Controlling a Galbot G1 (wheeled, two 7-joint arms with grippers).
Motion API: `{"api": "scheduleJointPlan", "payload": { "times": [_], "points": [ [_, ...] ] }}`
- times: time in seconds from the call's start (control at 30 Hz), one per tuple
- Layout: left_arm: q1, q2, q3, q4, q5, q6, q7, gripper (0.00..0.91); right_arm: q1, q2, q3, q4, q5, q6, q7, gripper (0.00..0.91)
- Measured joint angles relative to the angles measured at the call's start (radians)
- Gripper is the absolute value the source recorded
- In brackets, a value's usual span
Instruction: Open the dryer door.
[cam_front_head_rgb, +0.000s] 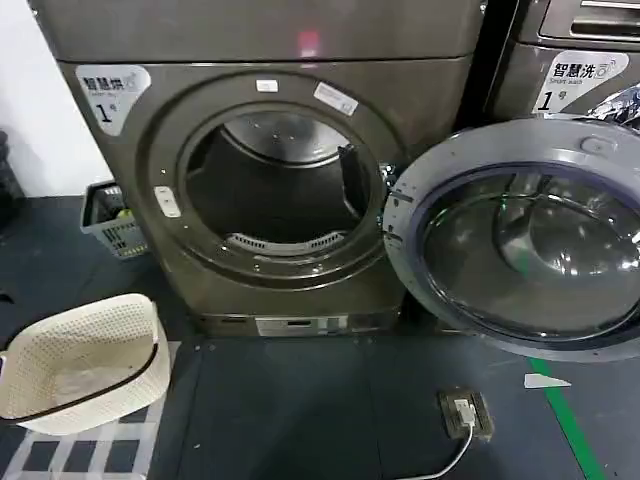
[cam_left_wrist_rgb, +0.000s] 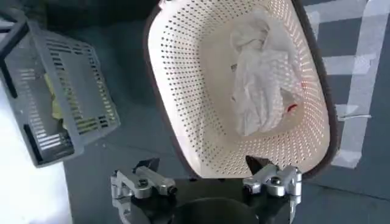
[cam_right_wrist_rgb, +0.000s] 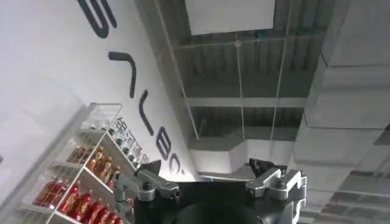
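In front of the robot, head view, on the dark floor:
Dryer (cam_front_head_rgb: 170, 215): bronze-grey front-loader at centre, round drum mouth bare, a lint grille at its 6 o'clock.
Dryer door (cam_front_head_rgb: 470, 150): swung fully open to 3 o'clock of the drum mouth, hinged at the mouth's 3 o'clock edge; grey plastic inner face and tinted glass centre turned toward the camera.
Neighbouring machine (cam_front_head_rgb: 585, 60): behind the open door, at 2 o'clock of the dryer, partly covered by it.
White laundry basket (cam_front_head_rgb: 85, 360): perforated, on the floor at 8 o'clock of the dryer; in the left wrist view (cam_left_wrist_rgb: 183, 73) a crumpled white cloth (cam_left_wrist_rgb: 262, 73) lies inside.
Grey basket (cam_front_head_rgb: 112, 220): slatted, at 9 o'clock of the dryer, against its side.
Floor socket (cam_front_head_rgb: 465, 412): at 5 o'clock of the dryer, a white cable plugged in.
Left tool (cam_left_wrist_rgb: 206, 182): above the white basket's rim, fingers spread apart, gripping nothing.
Right tool (cam_right_wrist_rgb: 210, 185): pointed up at the ceiling and a wall with shelves of bottles (cam_right_wrist_rgb: 79, 182); fingers spread apart, gripping nothing.
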Motion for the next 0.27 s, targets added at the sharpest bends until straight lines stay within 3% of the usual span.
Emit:
{"api": "scheduleJointPlan", "payload": {
  "times": [0.27],
  "points": [
    [0.001, -0.015, 0.000, 0.006, 0.014, 0.002, 0.011, 0.907, -0.010, -0.006, 0.010, 0.002, -0.008, 0.004, -0.001, 0.907]
  ]
}}
